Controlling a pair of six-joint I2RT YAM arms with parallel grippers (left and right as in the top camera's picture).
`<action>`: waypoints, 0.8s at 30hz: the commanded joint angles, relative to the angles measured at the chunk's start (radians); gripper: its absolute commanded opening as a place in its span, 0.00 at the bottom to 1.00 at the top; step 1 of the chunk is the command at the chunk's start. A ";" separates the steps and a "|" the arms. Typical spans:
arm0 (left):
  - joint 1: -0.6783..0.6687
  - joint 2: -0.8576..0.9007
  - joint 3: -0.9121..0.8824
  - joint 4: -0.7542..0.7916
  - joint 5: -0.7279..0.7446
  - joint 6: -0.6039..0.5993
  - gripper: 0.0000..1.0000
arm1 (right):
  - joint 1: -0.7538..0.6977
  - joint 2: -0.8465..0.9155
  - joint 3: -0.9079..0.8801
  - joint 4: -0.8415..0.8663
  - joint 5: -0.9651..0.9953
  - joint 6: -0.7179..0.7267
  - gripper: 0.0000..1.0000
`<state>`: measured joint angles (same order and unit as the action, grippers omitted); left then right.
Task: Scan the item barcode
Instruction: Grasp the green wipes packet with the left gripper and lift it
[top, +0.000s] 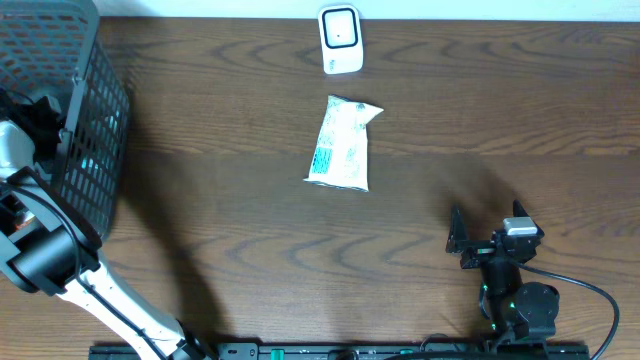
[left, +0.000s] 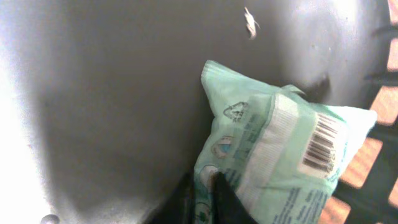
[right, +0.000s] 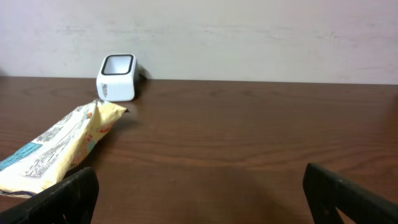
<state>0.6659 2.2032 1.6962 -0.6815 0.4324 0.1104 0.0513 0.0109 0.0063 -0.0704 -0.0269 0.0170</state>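
In the left wrist view the left gripper (left: 205, 186) sits at the bottom edge of the frame. Its dark fingers (left: 229, 202) are closed on the lower left corner of a green packet (left: 280, 155), though only their tips show and the rest is cut off. The packet lies on the grey floor of the basket (left: 112, 93). Its barcode (left: 322, 144) faces the camera at the right, and its lower end runs out of frame. A pale scrap (left: 250, 23) near the top is too blurred to identify. From overhead the basket (top: 90, 130) fills the upper left, and its mesh partly hides both the gripper and the green packet. The left arm (top: 50, 250) shows, reaching in. A yellow packet (top: 343, 145) lies at the centre of the table (top: 500, 120), with the white scanner (top: 340, 40) above it at the top edge. The right gripper (top: 487, 232) is at the lower right with its fingers spread wide and nothing between them.
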 joint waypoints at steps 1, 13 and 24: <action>0.003 0.010 0.003 -0.012 -0.029 -0.019 0.07 | 0.007 -0.005 -0.001 -0.005 0.002 -0.007 0.99; 0.022 -0.142 0.040 -0.019 0.034 -0.097 0.95 | 0.007 -0.005 -0.001 -0.005 0.002 -0.007 0.99; -0.025 -0.069 0.007 -0.018 0.049 0.062 0.95 | 0.006 -0.005 -0.001 -0.005 0.002 -0.007 0.99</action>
<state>0.6624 2.0861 1.7157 -0.7033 0.4656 0.1081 0.0513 0.0109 0.0063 -0.0704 -0.0265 0.0170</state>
